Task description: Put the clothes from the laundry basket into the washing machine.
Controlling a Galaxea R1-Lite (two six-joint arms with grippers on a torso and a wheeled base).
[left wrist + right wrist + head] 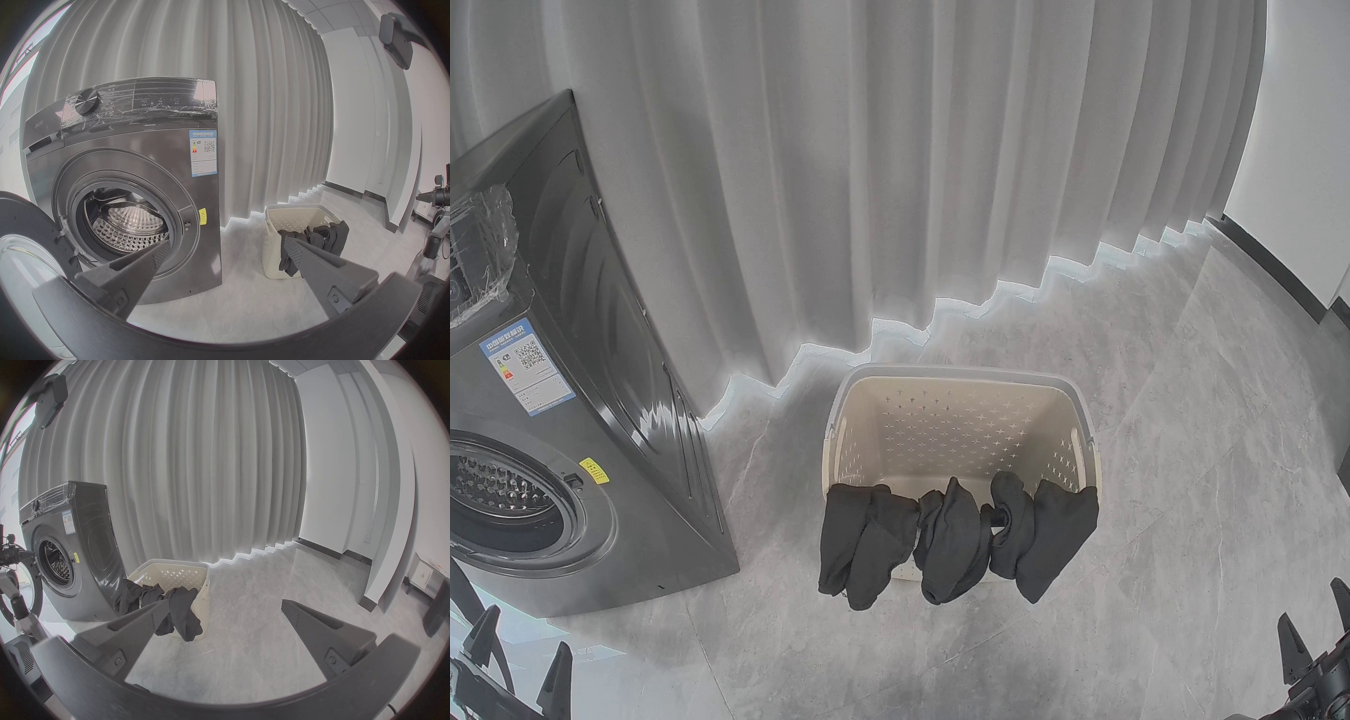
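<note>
While black clothes (pixel 952 548) drape the laundry basket (pixel 961 373) rim, the left gripper (pixel 523 647) and right gripper (pixel 1311 609) hover low, both spread and empty.

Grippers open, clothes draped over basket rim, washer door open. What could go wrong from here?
1. The clothes hang bunched over the near rim of the laundry basket; a grab might tip it.
2. The open door sits beside the left gripper; swinging toward the washing machine may clip it.

Tall pleated grey curtains (pixel 872 169) hang to the grey marbled tile floor (pixel 1200 450), light glowing beneath; a plain white wall (pixel 1294 159) with dark skirting (pixel 1266 266) stands right.
</note>
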